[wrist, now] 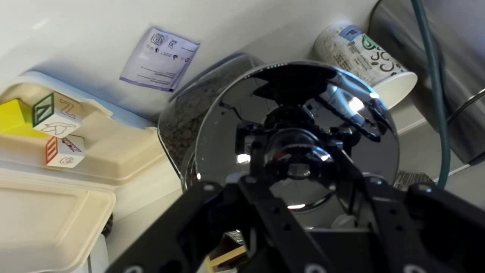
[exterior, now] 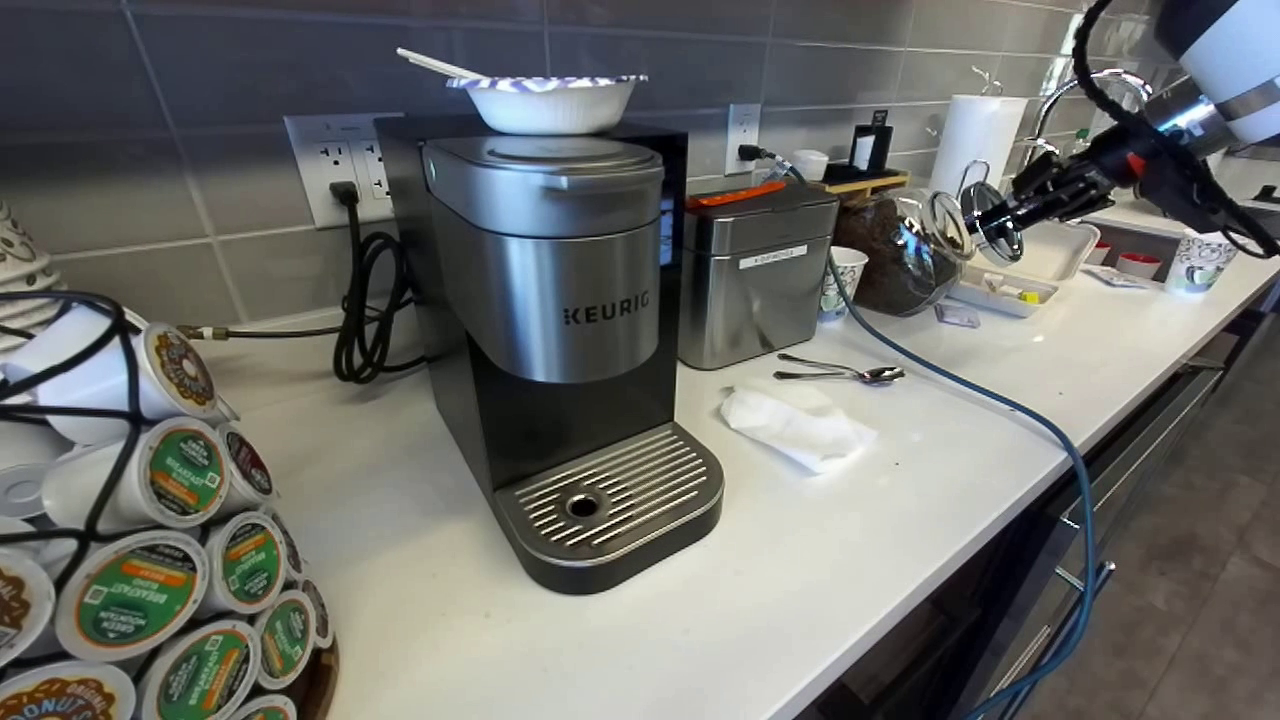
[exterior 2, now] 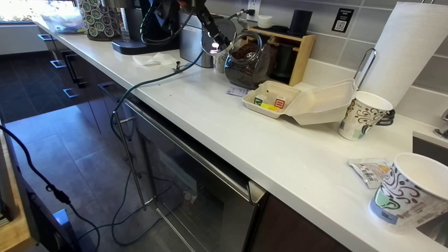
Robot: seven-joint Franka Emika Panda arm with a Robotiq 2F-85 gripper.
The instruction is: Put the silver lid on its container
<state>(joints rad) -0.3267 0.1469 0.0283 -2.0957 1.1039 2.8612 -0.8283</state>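
Observation:
The silver lid is a shiny round disc with a central knob. My gripper is shut on the knob and holds the lid tilted, off the counter. The lid and gripper also show in an exterior view, beside the jar's mouth. The container is a glass jar of dark coffee beans with an open, slanted mouth; it also shows in an exterior view. In the wrist view the lid, held by the gripper, covers most of the jar. I cannot tell whether they touch.
A paper cup and a steel canister stand beside the jar. An open takeout box with toy blocks is on its other side. A wooden rack stands behind. A blue-green cable crosses the counter.

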